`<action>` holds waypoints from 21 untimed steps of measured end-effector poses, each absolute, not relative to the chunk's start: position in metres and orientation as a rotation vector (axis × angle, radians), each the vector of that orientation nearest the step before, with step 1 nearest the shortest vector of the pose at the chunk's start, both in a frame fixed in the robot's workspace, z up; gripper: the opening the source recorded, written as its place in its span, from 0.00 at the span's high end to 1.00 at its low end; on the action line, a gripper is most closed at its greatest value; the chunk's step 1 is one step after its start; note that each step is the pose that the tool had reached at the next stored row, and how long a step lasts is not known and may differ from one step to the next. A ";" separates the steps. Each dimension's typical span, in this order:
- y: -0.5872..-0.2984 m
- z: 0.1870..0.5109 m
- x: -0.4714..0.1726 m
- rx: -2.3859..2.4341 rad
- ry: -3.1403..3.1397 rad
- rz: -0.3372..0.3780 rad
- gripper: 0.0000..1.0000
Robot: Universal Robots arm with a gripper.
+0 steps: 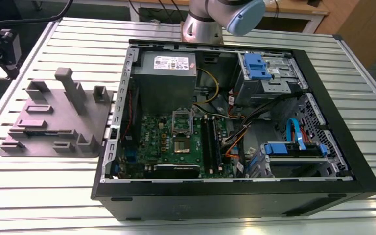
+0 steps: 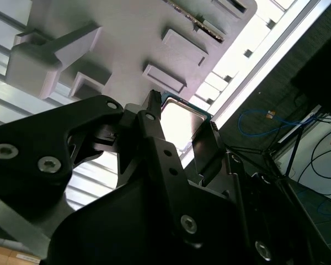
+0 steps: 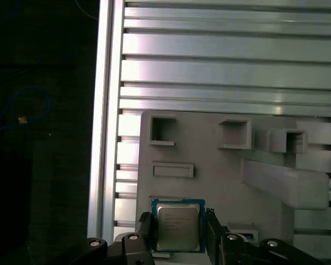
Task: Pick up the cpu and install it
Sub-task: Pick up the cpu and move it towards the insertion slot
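Observation:
In both wrist views the cpu [image 3: 177,225] [image 2: 179,117], a small square chip with a silvery top and a green rim, sits between my gripper's two black fingers. The gripper [image 3: 178,227] [image 2: 181,120] is shut on it, one finger [image 3: 145,229] against each side. The chip hangs above the grey holder plate [image 3: 209,182], well clear of its pockets. In the exterior view the open computer case [image 1: 234,122] lies on the table with the motherboard [image 1: 168,147] facing up. The socket [image 1: 181,128] stands open in the middle of the board.
The grey holder plate [image 1: 54,120] with raised blocks lies at the exterior view's left of the case on the slatted aluminium table [image 1: 37,186]. The arm's base and a joint [image 1: 230,14] rise behind the case. A power supply [image 1: 165,66], drive cages [image 1: 266,71] and loose cables [image 1: 266,122] crowd the case.

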State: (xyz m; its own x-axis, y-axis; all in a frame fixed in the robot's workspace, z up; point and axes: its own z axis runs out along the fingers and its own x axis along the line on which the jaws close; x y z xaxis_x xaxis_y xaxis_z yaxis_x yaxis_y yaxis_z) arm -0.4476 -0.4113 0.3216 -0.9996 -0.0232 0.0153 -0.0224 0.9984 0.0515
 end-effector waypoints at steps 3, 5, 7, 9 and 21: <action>-0.411 0.323 -0.448 0.036 -3.124 -0.080 0.53; -0.411 0.324 -0.448 0.036 -3.124 -0.080 0.53; -0.411 0.325 -0.448 0.036 -3.124 -0.080 0.53; -0.411 0.326 -0.448 0.036 -3.124 -0.080 0.53; -0.411 0.332 -0.448 0.036 -3.124 -0.080 0.53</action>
